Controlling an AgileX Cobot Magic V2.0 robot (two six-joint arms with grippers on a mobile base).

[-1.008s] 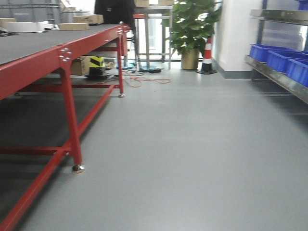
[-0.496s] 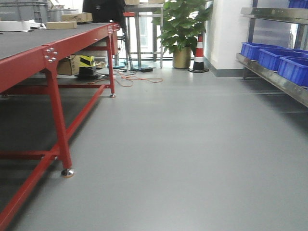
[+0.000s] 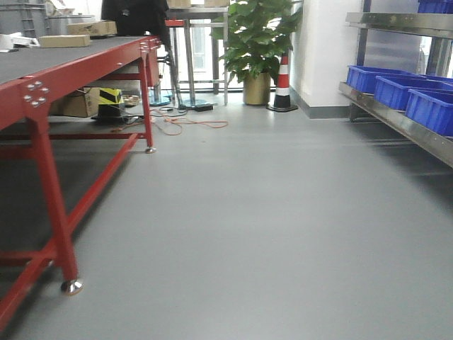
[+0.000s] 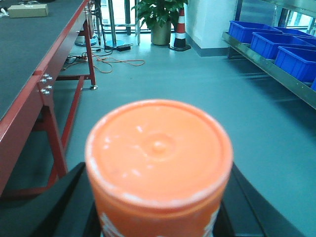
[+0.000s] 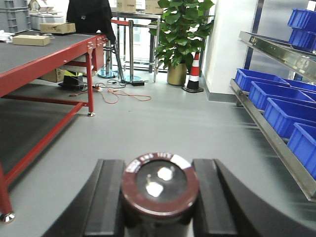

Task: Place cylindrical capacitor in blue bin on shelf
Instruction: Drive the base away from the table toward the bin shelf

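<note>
A: What's the room like?
B: Grey floor (image 3: 269, 212), one red table (image 3: 78, 67) at nine o'clock, the shelf (image 5: 269, 134) at two o'clock, four blue bins (image 5: 289, 114) on its lower tier.
A: And the hands?
B: The right gripper (image 5: 159, 197) clamps the cylindrical capacitor (image 5: 159, 185); the left gripper (image 4: 158, 219) clamps one orange cylinder (image 4: 158, 153).

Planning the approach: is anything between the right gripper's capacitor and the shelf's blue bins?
Nothing visible: bare floor runs from the capacitor in the right gripper to the shelf and its blue bins.

Showed grey floor (image 3: 269, 212), red-framed desk (image 3: 71, 67) left of the potted plant (image 3: 256, 42), striped cone (image 3: 283, 81) and white wall (image 3: 322, 49) right of it.
</note>
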